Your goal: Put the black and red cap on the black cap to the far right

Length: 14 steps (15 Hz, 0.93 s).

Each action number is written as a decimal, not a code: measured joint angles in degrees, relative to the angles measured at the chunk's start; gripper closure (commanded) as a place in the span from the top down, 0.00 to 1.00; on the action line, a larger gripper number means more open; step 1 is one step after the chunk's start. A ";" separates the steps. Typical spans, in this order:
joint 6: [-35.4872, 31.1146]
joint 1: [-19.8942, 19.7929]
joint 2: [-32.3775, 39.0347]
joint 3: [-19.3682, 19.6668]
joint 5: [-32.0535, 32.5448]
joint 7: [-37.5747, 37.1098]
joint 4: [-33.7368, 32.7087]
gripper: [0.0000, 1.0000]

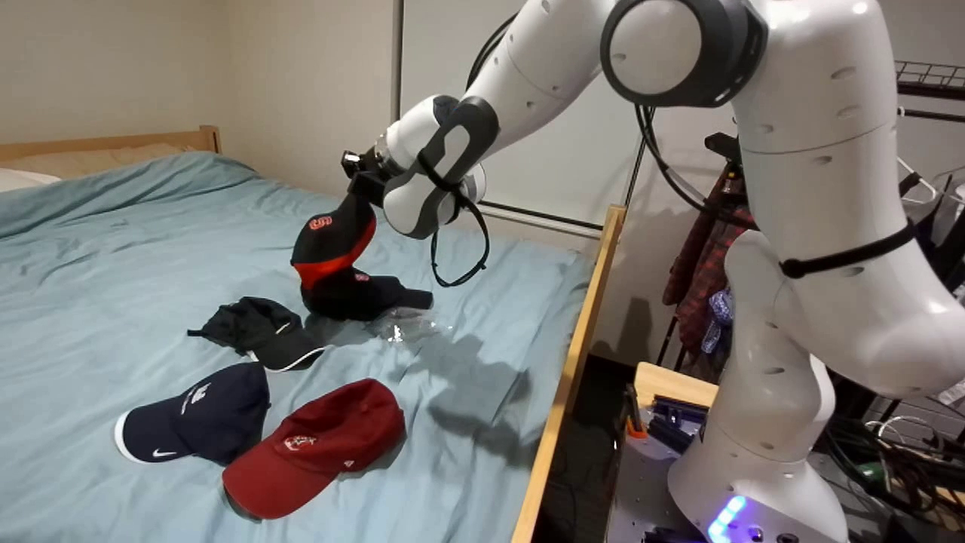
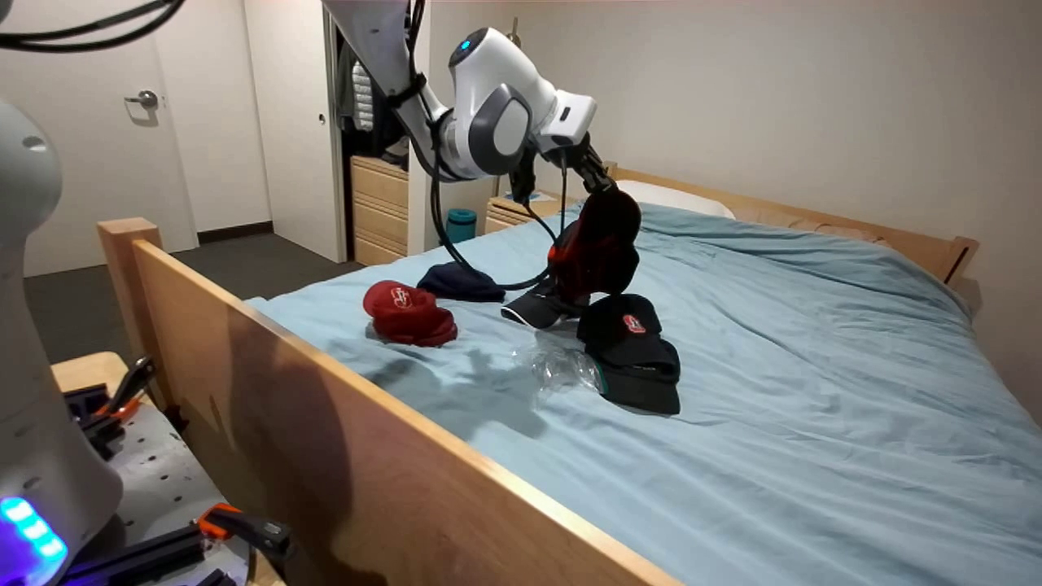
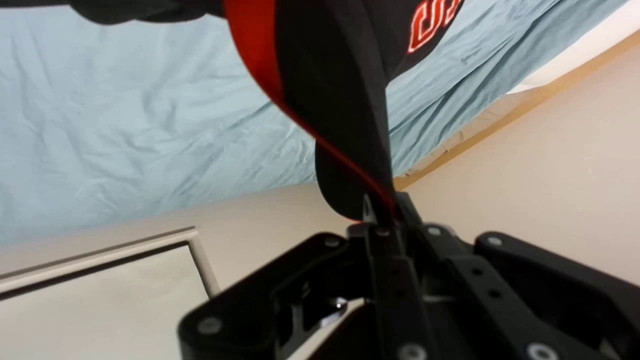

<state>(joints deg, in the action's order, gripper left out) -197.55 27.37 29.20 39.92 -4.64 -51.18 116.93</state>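
1. We find the gripper pinching an edge of the black and red cap between its fingertips.
2. This cap hangs tilted from the grip, its red logo showing in the wrist view; we cannot tell which edge is held.
3. In an exterior view, its lower end overlaps the black cap with the small red logo; we cannot tell whether they touch.
4. Under that black cap we note a second brim, teal along one edge; crumpled clear plastic lies just beside it.
5. Nearby rests a black cap with a white-edged brim; farther off, a navy Nike cap near a dark red cap.
6. All these resting caps lie on a light blue bedspread, bounded by a wooden footboard.
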 measured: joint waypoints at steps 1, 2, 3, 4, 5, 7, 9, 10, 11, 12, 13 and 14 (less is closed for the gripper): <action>-0.18 -3.16 -0.84 -3.79 1.46 -1.08 -0.17 0.05; -0.20 -6.74 -1.53 -7.81 2.94 -2.11 -0.38 0.05; -0.13 -10.20 -1.94 -11.77 1.69 -1.31 -0.57 0.05; -0.06 -12.54 -1.95 -13.89 1.30 -0.85 -0.72 0.05; -0.06 -13.51 -1.73 -14.01 1.35 -0.95 -0.72 0.05; -0.06 -15.66 -1.51 -14.43 1.59 -0.95 -0.74 0.05; -0.06 -17.43 -1.11 -14.49 1.65 -0.95 -1.01 0.05; -0.01 -17.91 -0.79 -14.20 1.65 -0.95 -1.22 0.26; 0.31 -18.23 -0.47 -13.81 1.64 -0.94 -1.43 0.31; 1.28 -18.21 -0.17 -13.04 1.40 -0.95 -1.64 0.37; 2.56 -18.06 0.13 -12.04 1.20 -0.94 -1.96 0.43; 4.11 -17.31 0.54 -10.29 0.38 -0.94 -2.30 0.50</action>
<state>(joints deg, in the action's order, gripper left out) -193.44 10.05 29.74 29.63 -4.27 -52.12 114.63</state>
